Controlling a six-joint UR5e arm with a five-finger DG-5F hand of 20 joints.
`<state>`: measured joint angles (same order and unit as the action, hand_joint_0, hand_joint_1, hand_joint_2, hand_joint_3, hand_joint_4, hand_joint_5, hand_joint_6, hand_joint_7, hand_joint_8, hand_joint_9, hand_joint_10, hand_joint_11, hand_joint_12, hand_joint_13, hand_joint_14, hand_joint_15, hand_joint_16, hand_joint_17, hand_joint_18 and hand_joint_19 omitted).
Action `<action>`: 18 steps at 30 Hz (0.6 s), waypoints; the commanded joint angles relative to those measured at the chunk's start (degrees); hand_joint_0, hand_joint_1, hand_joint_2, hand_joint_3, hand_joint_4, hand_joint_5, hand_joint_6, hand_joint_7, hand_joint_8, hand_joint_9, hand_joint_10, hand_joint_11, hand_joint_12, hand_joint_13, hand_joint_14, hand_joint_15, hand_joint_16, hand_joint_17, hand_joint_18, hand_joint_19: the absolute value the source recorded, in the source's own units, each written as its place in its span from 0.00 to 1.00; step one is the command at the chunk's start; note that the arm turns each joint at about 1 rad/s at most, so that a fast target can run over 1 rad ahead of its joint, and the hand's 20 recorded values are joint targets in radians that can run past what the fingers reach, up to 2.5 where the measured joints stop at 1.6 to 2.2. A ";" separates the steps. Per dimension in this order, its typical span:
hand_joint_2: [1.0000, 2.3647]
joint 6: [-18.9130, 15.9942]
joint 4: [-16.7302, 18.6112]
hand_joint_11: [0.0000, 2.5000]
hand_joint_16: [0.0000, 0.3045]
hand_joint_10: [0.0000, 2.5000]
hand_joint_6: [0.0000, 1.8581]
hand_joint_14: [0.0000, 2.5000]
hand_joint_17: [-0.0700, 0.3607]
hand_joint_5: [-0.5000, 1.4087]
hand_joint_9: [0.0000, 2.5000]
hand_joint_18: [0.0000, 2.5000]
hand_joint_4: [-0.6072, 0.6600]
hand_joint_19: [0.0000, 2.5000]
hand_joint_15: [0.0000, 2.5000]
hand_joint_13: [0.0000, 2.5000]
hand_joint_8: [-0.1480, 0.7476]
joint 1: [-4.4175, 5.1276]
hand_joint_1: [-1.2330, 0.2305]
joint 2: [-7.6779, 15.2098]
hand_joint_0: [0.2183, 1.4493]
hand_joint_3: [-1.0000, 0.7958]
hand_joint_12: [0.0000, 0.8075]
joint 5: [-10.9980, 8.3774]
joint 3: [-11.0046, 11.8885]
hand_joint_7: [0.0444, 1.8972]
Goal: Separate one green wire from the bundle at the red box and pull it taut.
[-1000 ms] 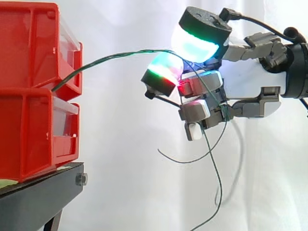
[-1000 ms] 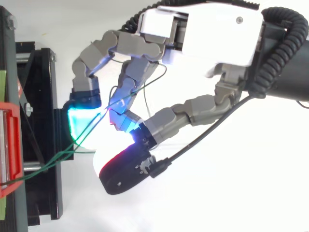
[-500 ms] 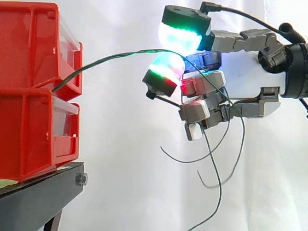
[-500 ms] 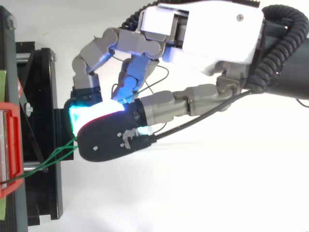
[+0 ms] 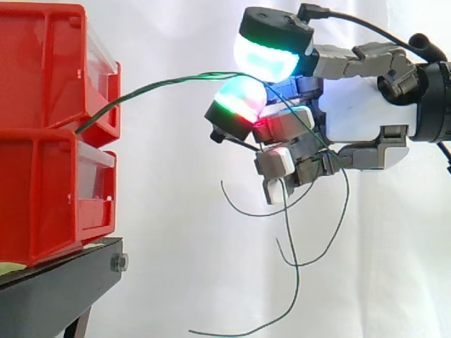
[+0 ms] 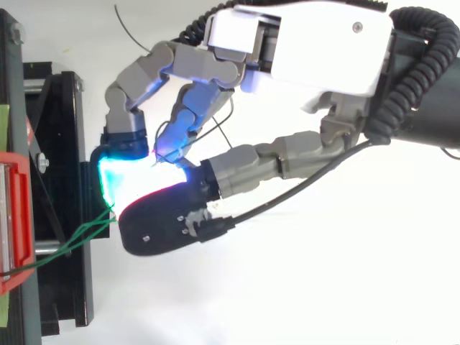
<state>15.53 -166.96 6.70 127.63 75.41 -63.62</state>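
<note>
Two stacked red boxes (image 5: 42, 127) stand at the left on a black stand (image 5: 56, 289). A bundle of thin green wires (image 5: 162, 83) leaves the upper box and arches right to my hand (image 5: 359, 116). The wires pass between a glowing green-white pad above and a red-green pad below, then through the curled fingers. Their loose ends (image 5: 296, 282) dangle in loops under the hand. From above, the hand (image 6: 309, 43) reaches left toward the stand, and the wires (image 6: 79, 233) run from under its dark pad to the red box (image 6: 13, 215). They stay slack and together.
A white curtain hangs behind everything. In the top view the black stand (image 6: 68, 144) sits just left of the fingertips. One stray wire end (image 6: 126, 21) curls up near the top edge.
The thumb pad has swung left over the other fingers. The dangling wire ends have swung somewhat higher and leftward. The arch to the box holds its shape.
</note>
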 commanded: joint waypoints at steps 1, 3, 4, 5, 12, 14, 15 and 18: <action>0.00 0.03 0.06 0.62 0.18 0.00 0.51 0.01 0.45 0.16 0.40 0.29 0.53 0.28 0.36 0.35 0.46 -0.02 0.20 -0.01 0.44 0.31 0.48 0.00 0.07 0.48; 0.00 0.03 0.06 0.61 0.18 0.00 0.51 0.01 0.45 0.16 0.40 0.29 0.53 0.27 0.36 0.35 0.46 -0.02 0.20 -0.01 0.44 0.28 0.48 0.00 0.07 0.49; 0.00 0.03 0.06 0.61 0.18 0.00 0.51 0.01 0.45 0.16 0.40 0.29 0.53 0.27 0.35 0.35 0.46 -0.02 0.20 -0.01 0.44 0.28 0.48 0.00 0.07 0.49; 0.00 0.03 0.06 0.61 0.18 0.00 0.51 0.01 0.45 0.16 0.40 0.29 0.53 0.27 0.35 0.35 0.46 -0.02 0.20 -0.01 0.44 0.28 0.48 0.00 0.07 0.49; 0.00 0.03 0.06 0.60 0.19 0.00 0.50 0.01 0.46 0.16 0.44 0.29 0.55 0.30 0.36 0.35 0.49 -0.02 0.30 -0.01 0.25 0.28 0.51 0.00 0.07 0.50; 0.00 0.03 0.06 0.61 0.19 0.00 0.50 0.01 0.47 0.17 0.45 0.29 0.56 0.30 0.36 0.37 0.50 -0.02 0.36 -0.01 0.23 0.28 0.52 0.09 0.07 0.49; 0.00 0.12 0.06 0.60 0.20 0.00 0.49 0.01 0.47 0.17 0.45 0.29 0.56 0.30 0.36 0.37 0.50 -0.02 0.38 -0.01 0.23 0.28 0.52 0.00 0.07 0.49; 0.00 0.12 0.23 0.61 0.19 0.00 0.49 0.01 0.46 0.17 0.47 0.29 0.55 0.31 0.37 0.38 0.48 -0.02 0.52 0.08 0.25 0.28 0.50 0.00 0.07 0.50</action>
<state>15.59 -166.87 6.69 127.62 75.44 -63.55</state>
